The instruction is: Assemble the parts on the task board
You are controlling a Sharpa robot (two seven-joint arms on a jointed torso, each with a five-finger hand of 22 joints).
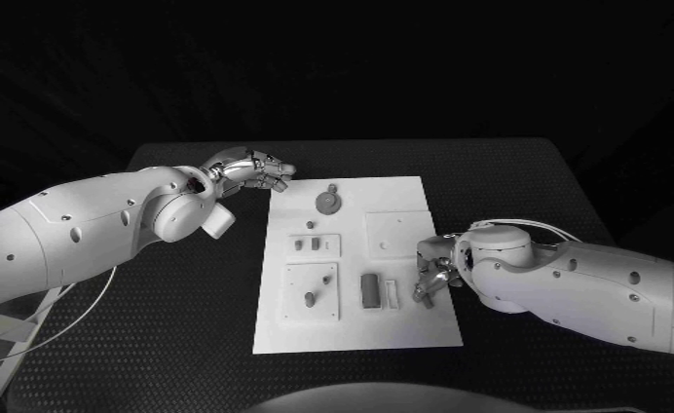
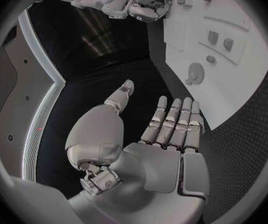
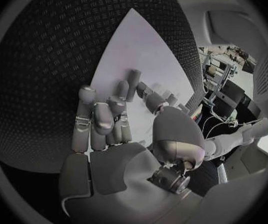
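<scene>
Parts for the assembly lay spread over the white task board (image 1: 407, 325) in the middle of the black desk (image 1: 168, 364). A round part (image 1: 329, 202) sat at the board's far end, two small parts (image 1: 317, 242) in a recess just nearer than it, a further piece (image 1: 311, 300) in the near-left recess, and a dark upright block (image 1: 369, 289) with a pale slim piece (image 1: 393, 293) just beside it near the middle.

The left robot hand (image 1: 254, 171) hovered off the board's far-left corner, fingers apart and nothing in them; its wrist view showed the palm open with the fingers (image 2: 171, 127) held straight over bare desk. The right robot hand (image 1: 438, 272) hung over the board's right edge, close to the dark block. Its fingers (image 3: 103, 119) curled partway in, with a small grey cylinder at their tips, though whether a fingertip touched the board could not be told.

Judging by this, the right robot hand was closing on the small grey cylinder at its fingertips. To do it well, it would need to keep the cylinder squarely between its fingers and close without nudging it away. The raised square plate (image 1: 397, 230) just beyond that hand might catch its fingers on a careless lift. The left arm stood well apart and blocked nothing.
</scene>
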